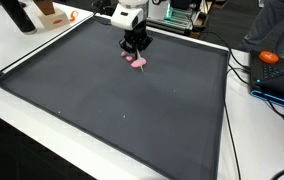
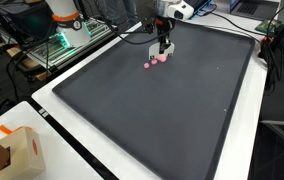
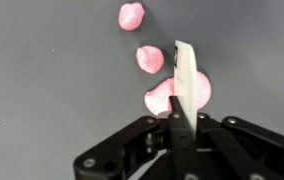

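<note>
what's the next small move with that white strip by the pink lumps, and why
Probably a short, slow push down with the white strip. The gripper looks shut on it, and its far end lies over the largest pink lump, with two smaller pink lumps lined up just beyond on the dark mat. Contact cannot be told.

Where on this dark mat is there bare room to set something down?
The dark mat is bare from the pink lumps out to every edge, widest toward the cameras. Crowded only at the lumps, under the gripper, shut on a white strip.
</note>
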You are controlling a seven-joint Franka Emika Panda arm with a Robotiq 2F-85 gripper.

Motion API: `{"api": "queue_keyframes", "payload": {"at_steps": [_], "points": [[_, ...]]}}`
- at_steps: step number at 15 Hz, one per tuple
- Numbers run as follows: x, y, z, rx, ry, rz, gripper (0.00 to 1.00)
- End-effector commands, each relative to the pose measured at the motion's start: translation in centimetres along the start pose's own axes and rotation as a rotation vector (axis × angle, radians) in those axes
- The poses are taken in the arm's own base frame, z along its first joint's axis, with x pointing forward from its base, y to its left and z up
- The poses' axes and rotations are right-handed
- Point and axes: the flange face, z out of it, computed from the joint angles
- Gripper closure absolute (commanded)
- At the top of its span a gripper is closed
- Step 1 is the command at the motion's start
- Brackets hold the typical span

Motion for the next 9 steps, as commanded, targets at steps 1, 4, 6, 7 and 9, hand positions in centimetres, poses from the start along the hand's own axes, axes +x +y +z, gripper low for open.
{"api": "queue_keyframes", "payload": {"at_steps": [1,4,6,7,9], "points": [[-4.1,0.1,2.8,0.052,-0.063,-0.009,0.99],[-5.8,0.3,3.0,0.056,-0.066,-0.011,0.99],[-6.8,0.7,3.1,0.055,-0.071,0.001,0.99],[-7.3,0.8,3.1,0.053,-0.075,0.007,0.99],[-8.1,1.1,3.0,0.05,-0.084,0.026,0.99]]}}
